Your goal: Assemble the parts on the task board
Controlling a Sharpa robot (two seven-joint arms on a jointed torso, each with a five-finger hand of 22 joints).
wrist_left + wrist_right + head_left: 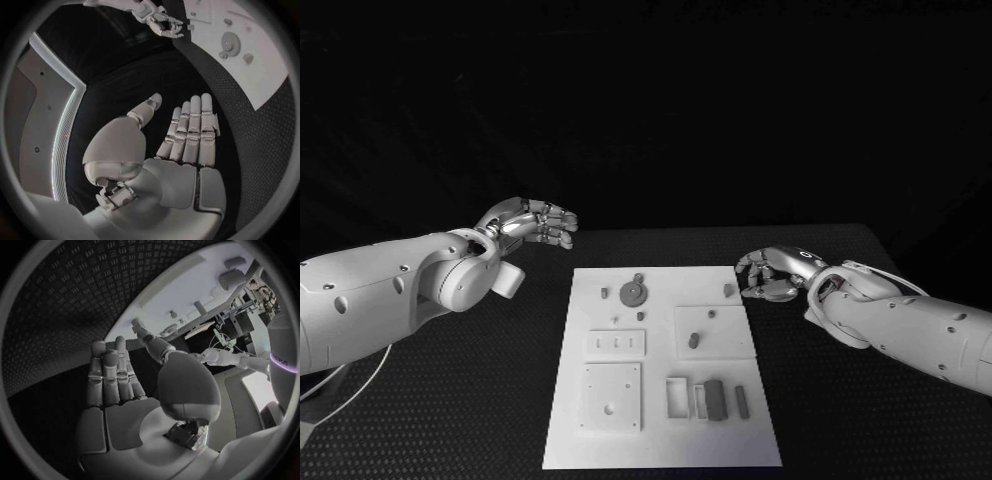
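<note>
There were no words, numbers, labels or signs that could be read in any of the pictures, except some partly readable lettering by the purple light in the right wrist view. The white task board (664, 440) had no writing on it. The small parts (715, 398) on it had none to read, and neither did the robot's arms or hands.

Left arm: enters from the head view's left edge.
Left hand (531, 221): upper left of centre, fingers apart, empty.
Right hand (776, 272): right of centre, fingers loosely curved, empty.
</note>
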